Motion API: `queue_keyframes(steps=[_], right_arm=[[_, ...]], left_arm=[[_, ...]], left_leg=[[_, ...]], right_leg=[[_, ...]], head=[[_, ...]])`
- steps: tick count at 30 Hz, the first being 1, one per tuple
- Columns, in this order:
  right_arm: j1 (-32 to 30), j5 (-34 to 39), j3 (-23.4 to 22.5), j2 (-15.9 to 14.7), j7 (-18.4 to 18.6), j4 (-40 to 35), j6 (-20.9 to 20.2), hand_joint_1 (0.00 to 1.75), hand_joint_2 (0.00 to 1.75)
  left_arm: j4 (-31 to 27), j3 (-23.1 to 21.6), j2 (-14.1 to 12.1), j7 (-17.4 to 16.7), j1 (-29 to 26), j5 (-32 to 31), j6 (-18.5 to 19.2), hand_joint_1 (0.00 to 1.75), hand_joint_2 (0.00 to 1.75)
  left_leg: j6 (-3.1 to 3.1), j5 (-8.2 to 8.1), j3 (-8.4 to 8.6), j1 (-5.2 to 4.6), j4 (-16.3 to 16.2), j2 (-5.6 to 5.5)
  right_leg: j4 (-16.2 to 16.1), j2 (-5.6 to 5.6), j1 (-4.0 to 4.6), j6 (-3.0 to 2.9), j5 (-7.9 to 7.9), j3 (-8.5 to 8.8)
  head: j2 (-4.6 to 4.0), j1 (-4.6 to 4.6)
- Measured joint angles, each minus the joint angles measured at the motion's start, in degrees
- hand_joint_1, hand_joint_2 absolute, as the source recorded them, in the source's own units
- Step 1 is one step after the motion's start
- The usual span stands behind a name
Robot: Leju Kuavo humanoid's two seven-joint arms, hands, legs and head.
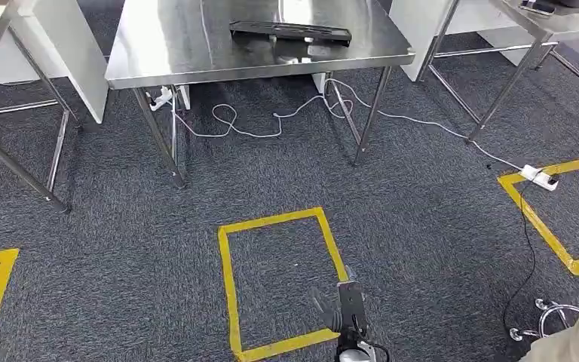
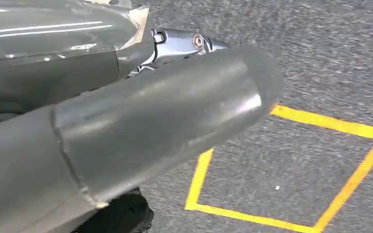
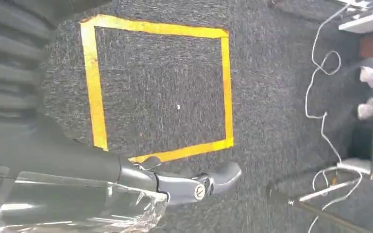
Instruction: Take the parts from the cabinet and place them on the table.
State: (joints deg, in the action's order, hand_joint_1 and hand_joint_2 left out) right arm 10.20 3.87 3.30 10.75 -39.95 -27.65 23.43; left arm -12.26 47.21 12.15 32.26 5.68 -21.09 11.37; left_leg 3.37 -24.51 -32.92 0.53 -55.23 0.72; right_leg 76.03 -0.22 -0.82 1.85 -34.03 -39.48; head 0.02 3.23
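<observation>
From the head view, a dark flat part [image 1: 290, 32] lies on the far steel table [image 1: 158, 53]; the right hand [image 1: 343, 309] hangs low over the yellow floor square [image 1: 230, 279], its grasp unclear. In the left wrist view, the left hand's [image 2: 141, 121] thick thumb blocks its fingers, so I cannot tell its state. In the right wrist view, the right hand's fingers [image 3: 194, 184] lie beside clear plastic wrap [image 3: 77, 204], and whether they grip it is unclear.

Part [image 1: 290, 32] on table [image 1: 196, 53], taped square [image 1: 279, 283] on floor before it
</observation>
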Motion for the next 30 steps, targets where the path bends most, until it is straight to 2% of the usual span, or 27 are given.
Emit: queue_keyframes(steps=[1, 2, 3, 4, 5, 6, 7, 8, 9, 10, 11, 12, 13, 14, 15, 16, 17, 18, 19, 20, 22, 23, 24, 27, 30], right_arm=[[-0.17, 0.37, -0.04, -0.07, 0.0, -0.68, -0.02, 0.0, 0.0], [-0.27, 0.52, -0.07, -0.15, 0.0, -1.21, -0.02, 0.0, 0.0], [-0.33, 0.83, -0.07, -0.22, 0.0, -1.74, -0.02, 0.0, 0.0], [-0.34, 1.09, -0.09, -0.26, 0.0, -2.29, -0.02, 0.0, 0.0], [-0.38, 1.4, -0.09, -0.31, -0.02, -3.03, -0.02, 0.0, 0.0], [-0.29, 1.62, -0.18, -0.42, -0.04, -3.43, -0.02, 0.0, 0.0], [-0.42, 1.81, -0.26, -0.46, -0.07, -3.69, -0.02, 0.0, 0.0], [-0.97, 2.22, -0.41, -0.5, -0.07, -4.12, 0.0, 0.0, 0.0], [-1.66, 2.64, -0.65, -0.57, -0.06, -4.45, 0.04, 0.0, 0.0], [-2.13, 2.8, -0.92, -0.61, -0.04, -4.7, 0.07, 0.0, 0.0], [-2.47, 2.91, -1.18, -0.66, -0.07, -4.94, 0.07, 0.0, 0.0], [-2.69, 2.95, -1.38, -0.7, -0.07, -5.18, 0.07, 0.0, 0.0], [-2.91, 2.99, -1.49, -0.74, -0.07, -5.31, 0.07, 0.0, 0.0], [-3.22, 3.15, -1.66, -0.76, -0.07, -5.4, 0.07, 0.0, 0.0], [-3.57, 3.28, -1.92, -0.79, -0.07, -5.48, 0.04, 0.0, 0.0], [-3.9, 3.28, -2.16, -0.81, -0.07, -5.57, 0.0, 0.0, 0.0], [-4.03, 3.28, -2.38, -0.83, -0.07, -5.64, 0.0, 0.0, 0.0], [-4.04, 3.26, -2.51, -0.83, -0.07, -5.72, -0.04, 0.0, 0.0], [-4.05, 3.24, -2.56, -0.79, -0.07, -5.92, -0.09, 0.0, 0.0], [-3.96, 3.21, -2.6, -0.74, -0.07, -5.96, -0.09, 0.0, 0.0], [-3.97, 3.02, -2.71, -0.61, -0.07, -6.05, -0.11, 0.0, 0.0], [-3.97, 2.93, -2.75, -0.48, -0.07, -6.12, -0.13, 0.0, 0.0], [-3.95, 2.82, -2.84, -0.5, -0.07, -6.16, -0.17, 0.0, 0.0], [-3.94, 2.93, -2.95, -0.52, -0.07, -6.2, -0.92, 0.0, 0.0], [-3.93, 3.98, -3.39, -0.59, -0.07, -6.2, -2.63, 0.0, 0.0]], left_arm=[[0.0, -0.04, 0.02, 0.55, -0.03, -0.13, 0.02, 0.0, 0.0], [0.0, -0.07, 0.02, 0.9, -0.06, -0.26, 0.3, 0.0, 0.0], [0.0, -0.09, 0.02, 0.99, -0.07, -0.39, 0.67, 0.0, 0.0], [0.0, -0.09, 0.0, 0.99, -0.05, -0.5, 0.83, 0.0, 0.0], [0.0, -0.24, 0.04, 0.99, -0.06, -0.79, 0.89, 0.0, 0.0], [0.0, -0.48, 0.07, 0.99, -0.07, -1.16, 0.98, 0.0, 0.0], [0.0, -0.72, 0.07, 0.9, 0.07, -1.4, 1.0, 0.0, 0.0], [0.0, -0.94, 0.02, 0.66, 0.07, -1.77, 1.03, 0.0, 0.0], [0.02, -1.13, 0.0, 0.35, 0.01, -1.97, 1.13, 0.0, 0.0], [0.02, -1.22, -0.04, 0.09, -0.01, -2.19, 1.18, 0.0, 0.0], [0.02, -1.33, -0.04, -0.17, -0.06, -2.3, 1.18, 0.0, 0.0], [0.02, -1.46, -0.04, -0.45, -0.05, -2.36, 1.16, 0.0, 0.0], [0.02, -1.53, -0.04, -0.61, -0.02, -2.38, 1.16, 0.0, 0.0], [0.02, -1.55, -0.04, -0.78, -0.03, -2.36, 1.18, 0.0, 0.0], [0.02, -1.55, -0.04, -0.87, -0.05, -2.34, 1.29, 0.0, 0.0], [0.02, -1.55, -0.07, -0.91, -0.05, -2.25, 1.35, 0.0, 0.0], [0.02, -1.55, -0.09, -0.91, -0.03, -2.21, 1.42, 0.0, 0.0], [0.0, -1.57, -0.11, -0.91, 0.03, -2.17, 1.44, 0.0, 0.0], [0.0, -1.6, -0.13, -0.91, 0.06, -2.17, 1.44, 0.0, 0.0], [0.0, -1.6, -0.2, -0.91, 0.12, -2.19, 1.44, 0.0, 0.0], [0.0, -1.68, -0.17, -1.02, 0.13, -2.17, 1.42, 0.0, 0.0], [0.0, -1.7, -0.15, -1.13, 0.25, -2.17, 1.4, 0.0, 0.0], [0.0, -1.75, -0.07, -1.13, 0.35, -2.17, 1.42, 0.0, 0.0], [0.0, -1.97, 0.0, -1.31, 0.35, -2.14, 1.44, 0.0, 0.0], [0.0, -2.16, 0.02, -1.5, 0.49, -2.17, 1.59, 0.0, 0.0]], left_leg=[[-0.24, 0.76, -1.04, 0.01, -0.04, 0.04], [-0.49, 1.47, -1.99, 0.01, -0.11, 0.09], [-0.78, 2.12, -2.81, 0.01, -0.24, 0.1], [-1.14, 2.64, -3.3, 0.0, -0.53, 0.09], [-1.44, 2.87, -3.77, -0.43, -1.18, 0.03], [-1.78, 3.24, -4.18, -0.62, -1.68, 0.09], [-1.83, 4.03, -4.47, -0.48, -1.74, 0.13], [-2.2, 4.34, -4.59, -0.37, -1.65, 0.12], [-2.53, 4.48, -4.84, -0.18, -1.79, 0.06], [-2.82, 2.76, -5.27, 0.17, -2.79, -0.22], [-3.02, -0.5, -6.16, 0.29, -5.49, -0.22], [-3.33, -3.75, -7.53, 0.31, -9.79, -0.31], [-3.57, -6.05, -8.93, 0.32, -14.27, -0.32], [-3.75, -7.23, -9.96, 0.36, -18.16, -0.31], [-3.79, -7.04, -9.86, 0.42, -19.56, -0.31], [-3.7, -5.92, -8.36, 0.47, -18.16, -0.3], [-3.48, -4.04, -5.58, 0.47, -14.34, -0.3], [-3.16, -2.03, -2.09, 0.46, -9.0, -0.31], [-2.67, -1.23, 0.79, 0.44, -4.11, -0.54], [-2.4, -2.1, 1.91, 0.19, -2.98, -0.71], [-2.01, -1.99, 1.54, -0.16, -2.47, -0.64], [-1.97, -2.01, 1.58, -0.04, -1.7, -0.62], [-2.23, -1.84, 1.24, -0.17, -1.7, -0.59], [-1.89, -1.69, 1.04, -0.88, -1.72, -0.62], [-1.4, -1.53, 0.61, -1.33, -1.98, -0.59]], right_leg=[[-0.38, 0.0, -0.13, 1.13, 2.59, 1.28], [-2.3, 0.0, -0.14, 1.99, 5.2, 3.26], [-6.02, -0.01, -0.22, 2.08, 6.24, 6.16], [-11.69, -0.01, -0.29, 1.36, 4.88, 10.43], [-19.1, 0.0, 0.28, 0.68, 3.55, 16.35], [-22.65, 0.01, 0.23, 0.0, 1.17, 16.69], [-21.87, 0.04, 0.26, -0.22, 1.5, 16.09], [-21.53, 0.06, 0.33, -0.51, 1.56, 15.85], [-21.72, -0.05, -0.62, -1.22, 2.01, 15.72], [-21.69, -0.31, -0.6, -1.81, 2.45, 15.55], [-21.67, -0.39, -0.49, -2.64, 2.9, 15.1], [-21.66, -0.43, -0.37, -3.02, 3.32, 14.64], [-21.62, -0.45, -0.2, -3.1, 3.68, 14.17], [-21.57, -0.45, -0.04, -3.14, 4.04, 13.7], [-21.52, -0.45, 0.08, -2.97, 4.23, 13.41], [-21.44, -0.45, 0.12, -2.96, 4.43, 13.3], [-21.27, -0.41, 0.13, -2.81, 4.52, 13.42], [-21.05, -0.33, 0.14, -2.76, 4.54, 13.41], [-20.89, -0.33, 0.14, -2.72, 4.52, 13.28], [-20.77, -0.32, 0.55, -2.46, 4.66, 12.34], [-20.79, -0.32, 0.61, -1.94, 4.76, 12.69], [-20.3, -0.34, 0.9, -1.81, 4.57, 12.23], [-20.44, -0.32, 1.23, -1.97, 4.76, 11.6], [-20.51, -0.36, 1.08, -1.53, 5.01, 11.22], [-20.75, -0.34, 0.71, -0.75, 5.52, 10.98]], head=[[0.0, 0.04], [0.0, 0.02], [0.0, 0.04], [0.0, 0.02], [0.0, 0.15], [0.0, -0.07], [0.02, -0.37], [0.0, -0.24], [0.0, -0.35], [0.0, -0.33], [0.0, -0.35], [0.0, -0.44], [0.0, -0.37], [0.0, -0.41], [0.0, -0.42], [0.0, -0.39], [0.0, -0.42], [0.0, -0.42], [0.0, -0.39], [0.0, -0.41], [0.0, -0.35], [0.0, -0.39], [0.0, -0.09], [0.0, -0.15], [0.0, -0.13]])
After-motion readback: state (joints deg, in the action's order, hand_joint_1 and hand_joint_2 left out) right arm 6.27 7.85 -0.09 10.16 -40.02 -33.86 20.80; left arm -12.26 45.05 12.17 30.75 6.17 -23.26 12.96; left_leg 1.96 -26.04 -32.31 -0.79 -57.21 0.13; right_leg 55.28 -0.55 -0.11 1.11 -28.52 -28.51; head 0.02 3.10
